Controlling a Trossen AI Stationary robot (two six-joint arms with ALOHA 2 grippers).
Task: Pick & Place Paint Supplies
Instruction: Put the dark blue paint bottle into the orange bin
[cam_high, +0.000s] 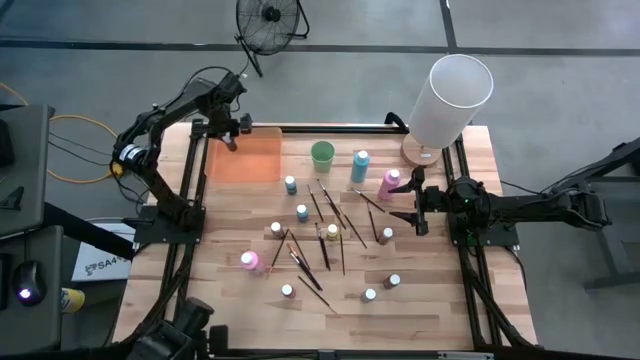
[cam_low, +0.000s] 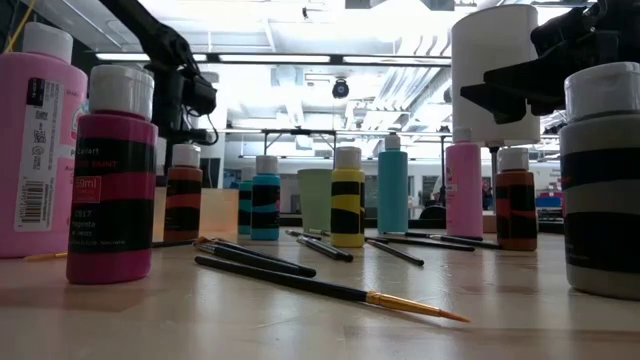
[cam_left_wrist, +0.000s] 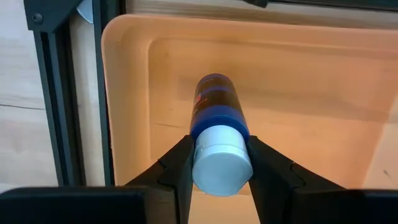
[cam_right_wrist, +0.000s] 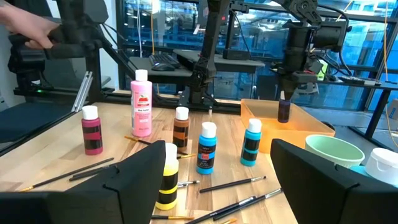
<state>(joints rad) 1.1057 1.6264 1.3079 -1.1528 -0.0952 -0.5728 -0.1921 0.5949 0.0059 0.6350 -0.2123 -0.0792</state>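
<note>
My left gripper (cam_high: 232, 140) hangs over the far left corner of the orange tray (cam_high: 245, 160), shut on a small dark blue paint bottle (cam_left_wrist: 216, 106) with a pale cap. The same bottle (cam_right_wrist: 284, 111) shows in the right wrist view, just above the tray (cam_right_wrist: 298, 127). Several small paint bottles (cam_high: 302, 212) stand on their bases, and thin dark brushes (cam_high: 325, 248) lie flat at the table's middle. A taller blue bottle (cam_high: 360, 165) and a pink one (cam_high: 390, 183) stand to the right of the green cup (cam_high: 322, 155). My right gripper (cam_high: 410, 205) waits open at the right, pointing level. My left gripper pinches the bottle's pale cap (cam_left_wrist: 205, 158) and the neck just under it between its two fingers (cam_left_wrist: 177, 165). The fingers come from above, pointing down. The bottle hangs upright below them inside the tray's outline; whether its base touches the tray floor I cannot tell.
A tall white cylinder (cam_high: 450, 100) on a wooden base stands at the far right corner. Dark frame rails (cam_high: 195, 190) run along the table's left and right sides. Bare wood lies at the near left (cam_high: 225, 300). A fan (cam_high: 270, 20) stands on the floor beyond the table.
</note>
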